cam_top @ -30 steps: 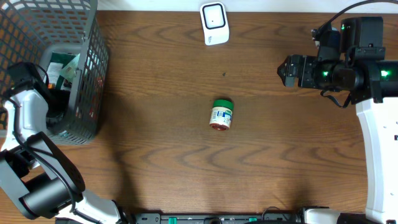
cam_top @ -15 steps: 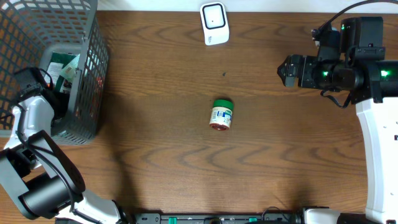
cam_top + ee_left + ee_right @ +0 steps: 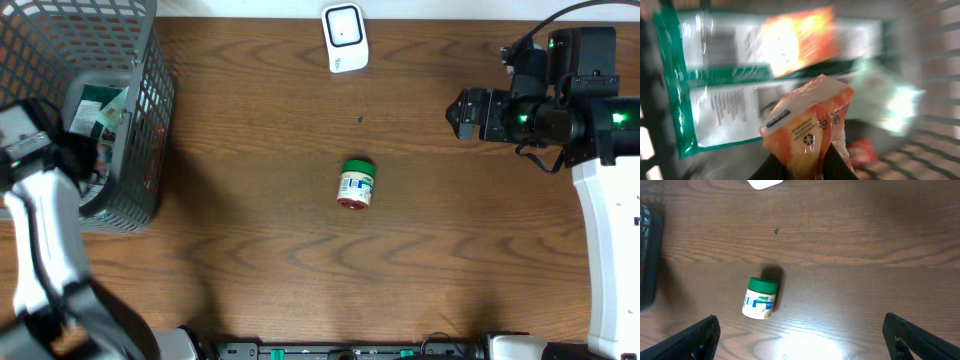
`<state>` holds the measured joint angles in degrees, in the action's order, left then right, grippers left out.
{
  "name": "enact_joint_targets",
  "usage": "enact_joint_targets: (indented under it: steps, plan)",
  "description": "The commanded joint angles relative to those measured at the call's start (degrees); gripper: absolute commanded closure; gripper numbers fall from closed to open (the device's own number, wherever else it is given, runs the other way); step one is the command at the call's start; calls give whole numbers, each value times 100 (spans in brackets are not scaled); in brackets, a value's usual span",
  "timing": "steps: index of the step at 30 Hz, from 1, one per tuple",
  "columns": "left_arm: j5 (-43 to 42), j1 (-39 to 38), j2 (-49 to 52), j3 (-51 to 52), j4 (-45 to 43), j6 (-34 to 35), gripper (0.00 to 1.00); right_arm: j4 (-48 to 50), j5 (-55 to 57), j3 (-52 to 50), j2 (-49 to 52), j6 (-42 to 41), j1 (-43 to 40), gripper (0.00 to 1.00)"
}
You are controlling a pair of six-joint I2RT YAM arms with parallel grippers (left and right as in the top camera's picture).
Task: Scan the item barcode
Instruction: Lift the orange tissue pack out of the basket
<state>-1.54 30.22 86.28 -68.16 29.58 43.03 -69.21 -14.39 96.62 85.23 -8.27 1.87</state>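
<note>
The packet [image 3: 807,130] is inside the basket [image 3: 150,120] at the counter's [image 3: 250,260] left end, pinched at its lower end by the nearly closed left gripper [image 3: 806,165]. It looks light, soft and slick, so a firm hold near its edge seems wise. Basket walls crowd it; straight up is the free way. Open counter leads to the scanner [image 3: 345,38]. The right gripper [image 3: 805,337] hangs wide open, empty.

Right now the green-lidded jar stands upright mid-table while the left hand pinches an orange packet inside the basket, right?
No: the jar lies on its side, as the overhead view shows. The left hand does pinch the orange packet inside the basket.
</note>
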Motion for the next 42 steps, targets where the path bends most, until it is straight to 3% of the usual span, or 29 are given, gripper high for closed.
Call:
enact_joint_targets:
  steps: [1, 6, 11, 16, 20, 28, 42]
  plan:
    - [81, 9, -800, -404, -2, -573, 89, -2, -50, 114, 28, 85, 4, 1]
    - [96, -52, -1661, -837, 507, -1005, 92, -2, -50, 114, 28, 85, 4, 1]
    - [153, -420, -1740, -1853, 1794, -1523, 93, -2, -50, 114, 28, 85, 4, 1]
    - [640, -1283, -1305, -3117, 3230, -1775, 92, -2, -50, 114, 28, 83, 4, 1]
    - [1408, -2225, -944, -3617, 3866, -1775, 92, -2, -50, 114, 28, 83, 4, 1]
    - [2616, -4019, -216, -3672, 4203, -1749, 92, -2, -50, 114, 28, 83, 4, 1]
    - [2667, -5460, 2262, -3670, 4723, -1117, 92, -2, -50, 114, 28, 83, 4, 1]
